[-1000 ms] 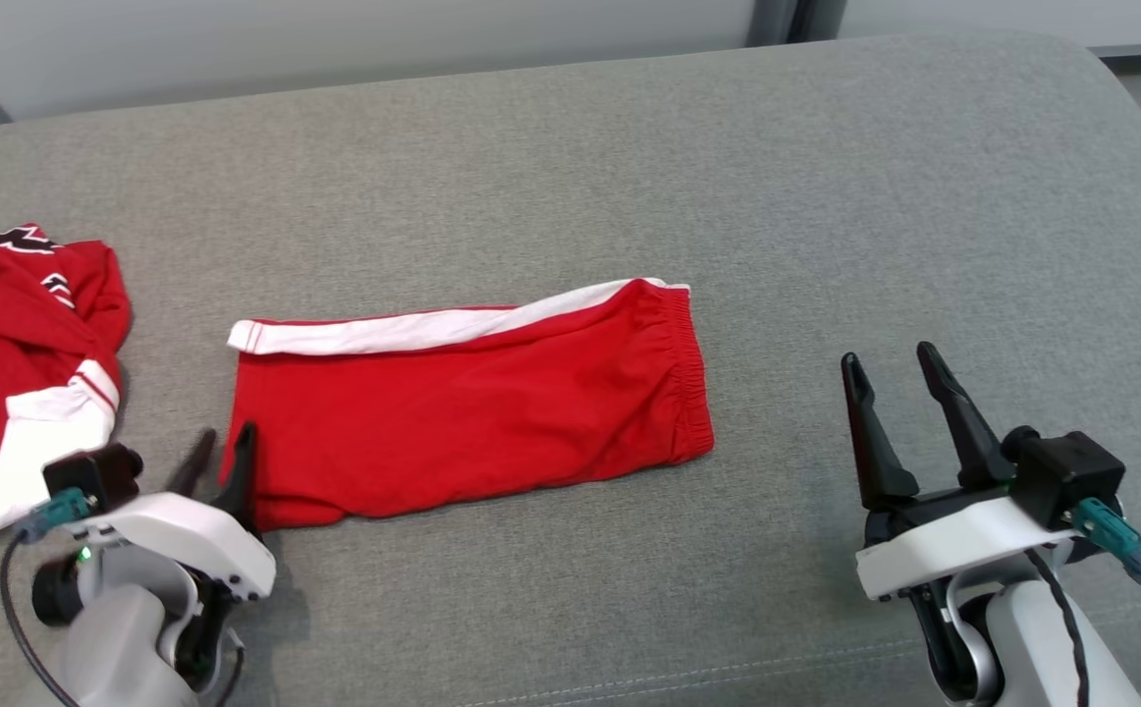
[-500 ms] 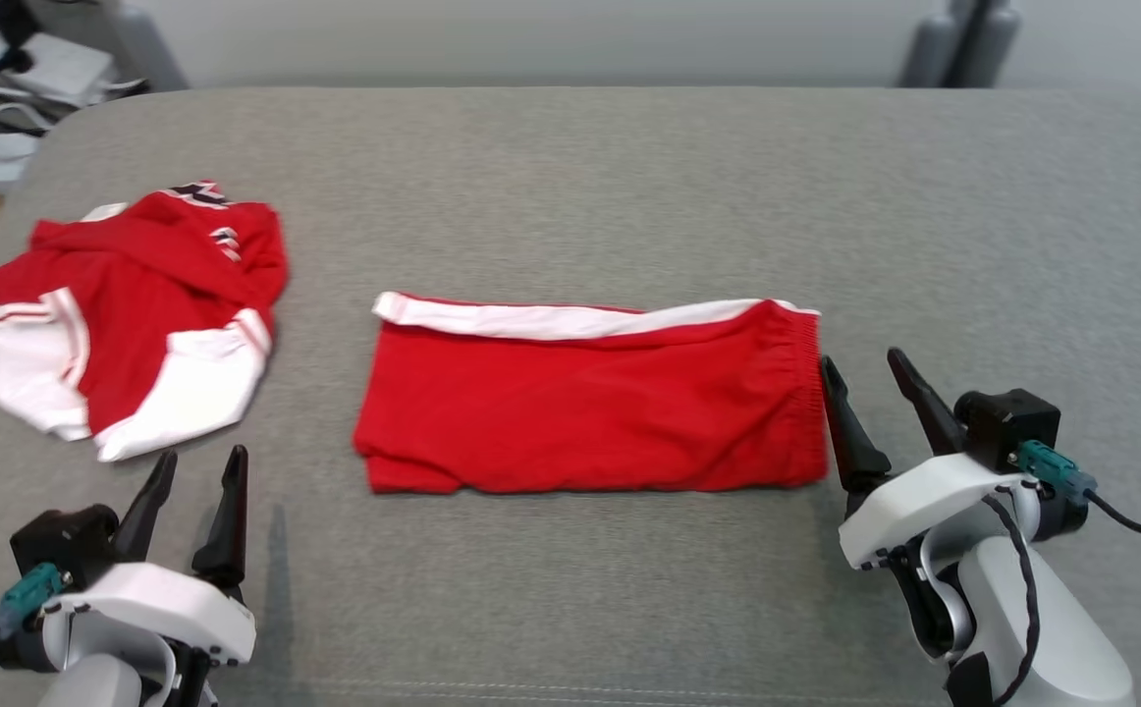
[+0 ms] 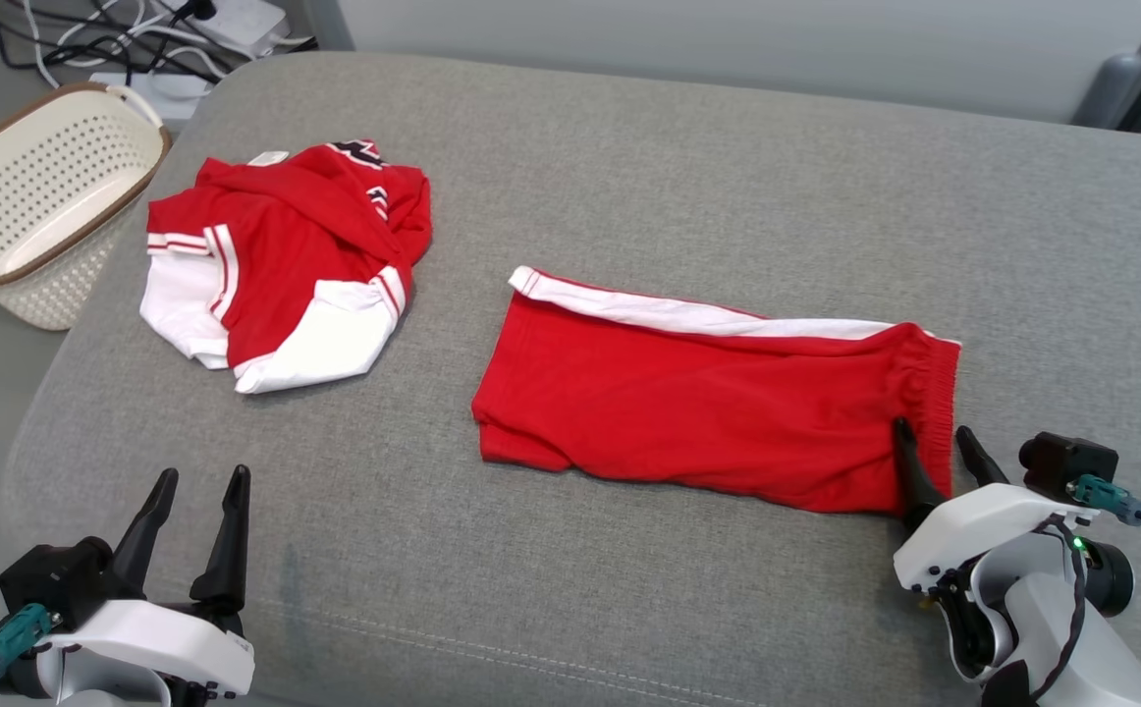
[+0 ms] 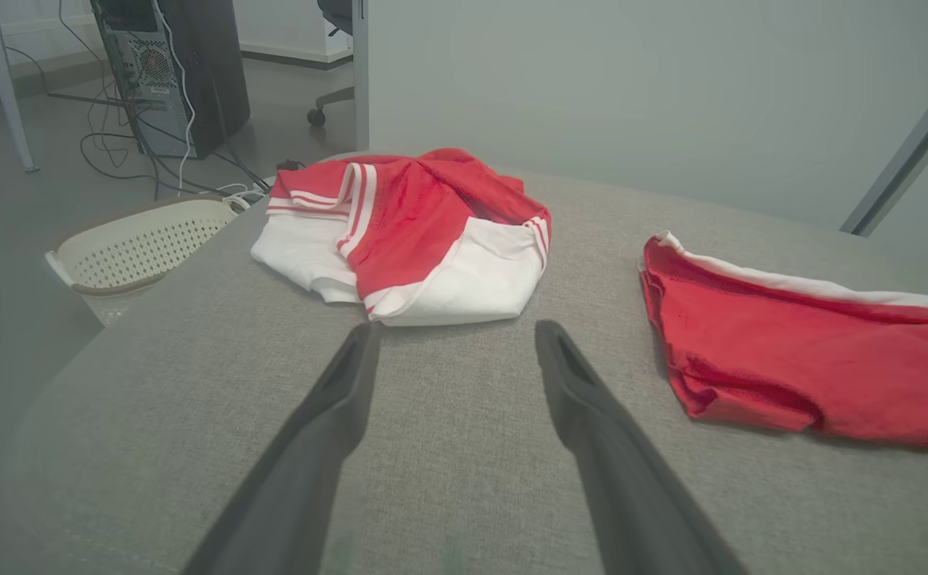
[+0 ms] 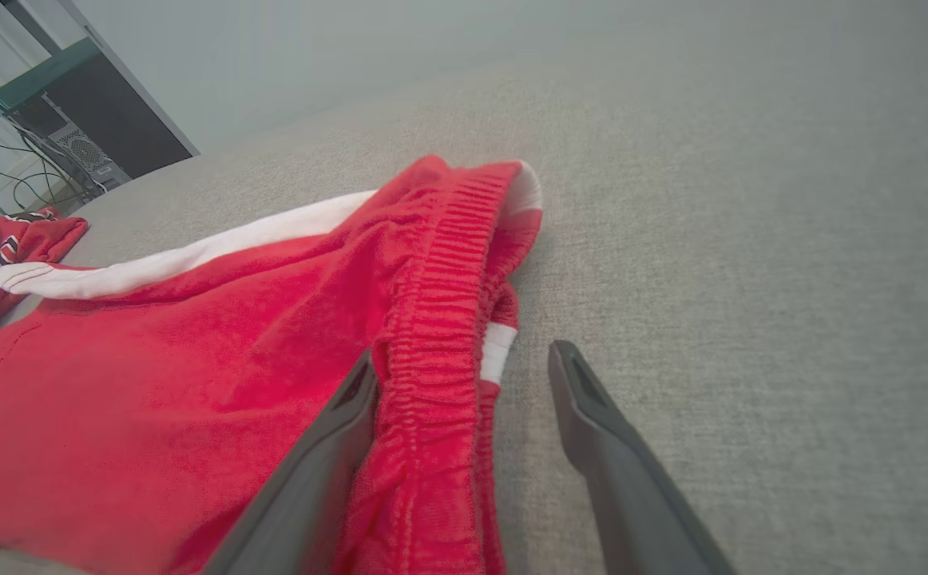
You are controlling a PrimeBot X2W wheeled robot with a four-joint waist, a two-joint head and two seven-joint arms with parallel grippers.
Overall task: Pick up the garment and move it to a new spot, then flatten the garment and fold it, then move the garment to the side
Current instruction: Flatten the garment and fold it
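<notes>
A broad grey upholstered cushion stands before a plain pale wall in soft, even light. Off its left end, on the grey floor, are a cream perforated basket, loose cables and a dark computer tower.

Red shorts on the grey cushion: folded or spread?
Folded. The shorts lie flat in half, one white side stripe along the far edge, and doubled layers show at the waistband.
</notes>
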